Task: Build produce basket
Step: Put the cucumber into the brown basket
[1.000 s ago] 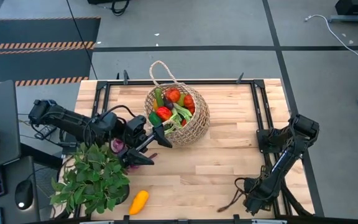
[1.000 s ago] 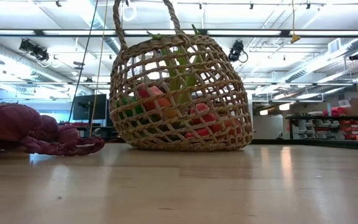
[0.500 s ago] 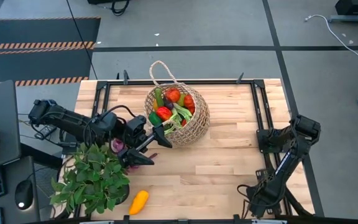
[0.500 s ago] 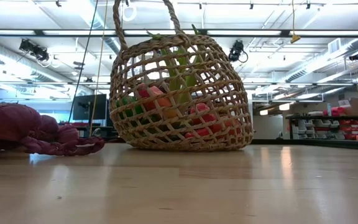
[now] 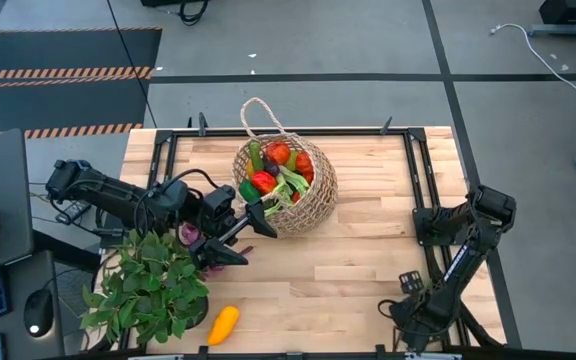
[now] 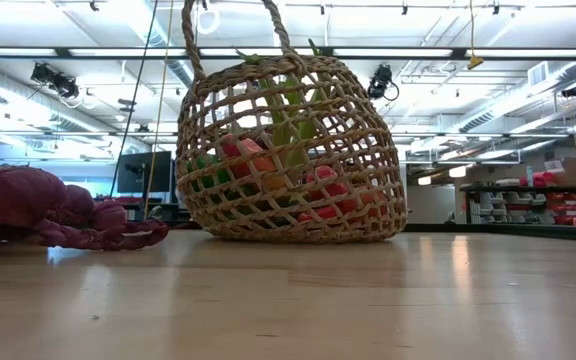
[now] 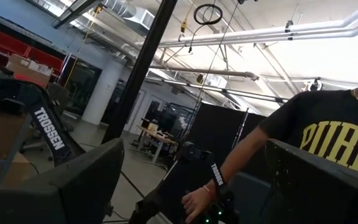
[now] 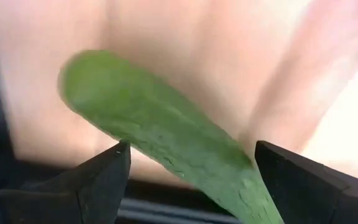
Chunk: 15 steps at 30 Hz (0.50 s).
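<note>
At about twelve o'clock on the table, the basket (image 5: 286, 187) stands just back of centre, already stocked with red, orange and green produce (image 5: 276, 170), its loop handle pointing toward the far edge. That central spot seems chosen so either arm can reach it.

Your left gripper (image 5: 251, 228) sits at roughly seven o'clock from the basket, fingers spread, one tip at the weave and nothing between them. Its wrist camera looks up into the room, where a person (image 7: 303, 155) in a dark shirt stands, so the gripper is tilted upward. It may be steadying the rim for the next drop, though that is only a guess.

Down at five o'clock, near the front right corner, your right gripper (image 8: 188, 180) hangs low over the table edge. Its fingers are set apart with a green cucumber (image 8: 160, 137) running between them; whether they actually press on it you cannot tell from this view. The low pose suits a pick from the table top.

Left to gather: the yellow squash (image 5: 223, 324) at seven o'clock beside the potted plant (image 5: 148, 285), and the purple string (image 6: 48, 210), lying at the basket's eight o'clock, next to the left gripper.
</note>
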{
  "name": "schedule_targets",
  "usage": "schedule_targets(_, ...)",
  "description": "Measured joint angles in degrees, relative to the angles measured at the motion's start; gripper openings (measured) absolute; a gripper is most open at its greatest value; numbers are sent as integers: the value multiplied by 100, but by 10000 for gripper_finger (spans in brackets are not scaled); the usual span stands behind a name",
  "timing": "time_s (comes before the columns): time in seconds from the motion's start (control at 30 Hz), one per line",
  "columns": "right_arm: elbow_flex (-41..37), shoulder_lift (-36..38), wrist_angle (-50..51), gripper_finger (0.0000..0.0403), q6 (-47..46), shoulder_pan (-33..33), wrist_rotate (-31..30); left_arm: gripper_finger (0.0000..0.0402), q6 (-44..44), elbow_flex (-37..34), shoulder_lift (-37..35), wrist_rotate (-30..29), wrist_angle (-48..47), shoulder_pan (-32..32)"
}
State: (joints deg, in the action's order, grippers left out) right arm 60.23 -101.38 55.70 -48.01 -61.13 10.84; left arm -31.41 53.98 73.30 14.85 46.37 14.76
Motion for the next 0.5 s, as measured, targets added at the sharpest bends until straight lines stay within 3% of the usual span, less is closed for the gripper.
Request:
schedule_targets(0.33, 133, 13, 593, 348, -43, 1292, -1023, 396, -180, 0, 0, -2, -121, -20)
schedule_targets(0.5, 144, 13, 599, 348, 317, 1854, -1108, 396, -291, 0, 0, -4, -137, -17)
